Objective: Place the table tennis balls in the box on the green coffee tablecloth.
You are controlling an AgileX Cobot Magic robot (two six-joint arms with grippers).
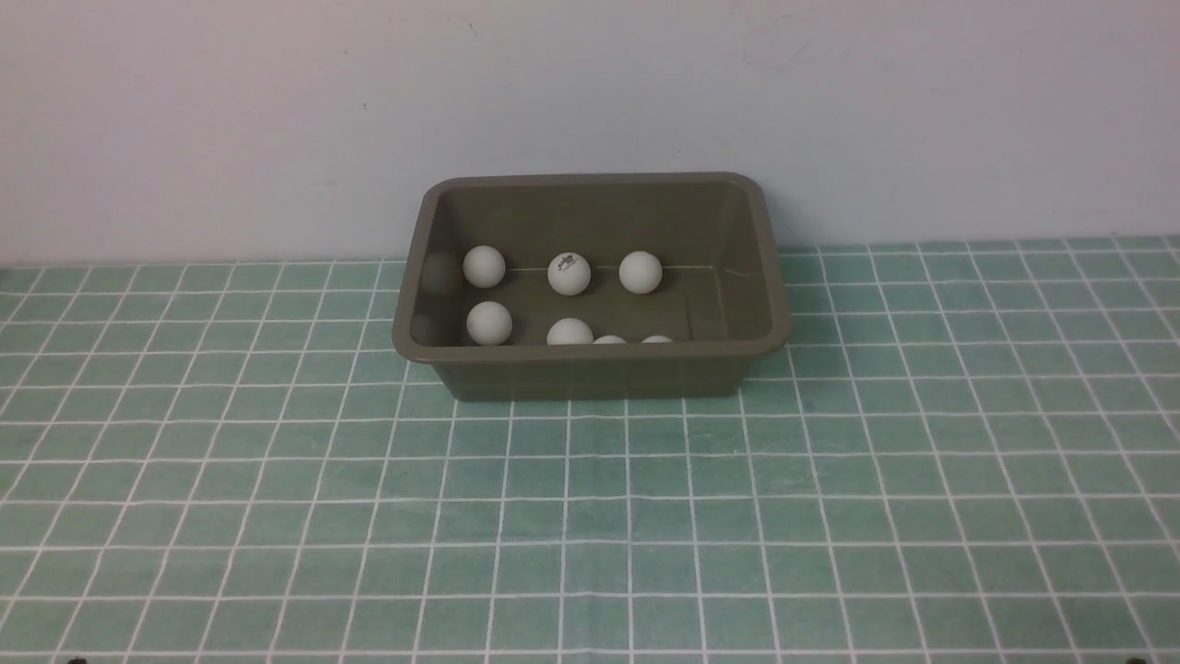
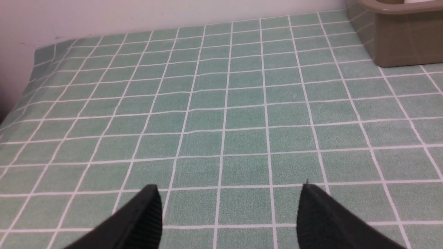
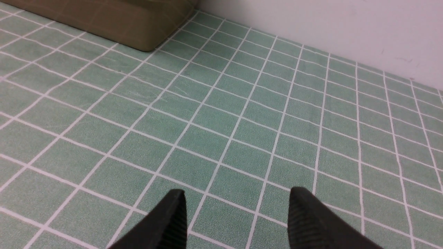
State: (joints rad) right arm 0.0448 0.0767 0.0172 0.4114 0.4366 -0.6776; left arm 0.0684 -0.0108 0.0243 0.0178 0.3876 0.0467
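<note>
Box (image 1: 590, 369) stands on the green coffee tablecloth (image 1: 590, 535) by the wall, with 7 table tennis balls (image 1: 569, 273) visible inside. Left gripper (image 2: 228, 211) and right gripper (image 3: 235, 214) hover over bare cloth, jaws spread, holding nothing.

Front view faces wall, wrist views low (sharing box (image 1: 590, 369))

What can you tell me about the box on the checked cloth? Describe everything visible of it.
The box is an olive-brown rectangular tub, plastic by its look, with rounded corners, a rolled rim and sloping walls. It stands upright and open on the green checked tablecloth, close to the pale wall. Seven white table tennis balls show inside, three partly hidden by the near wall. No gripper touches it.
</note>
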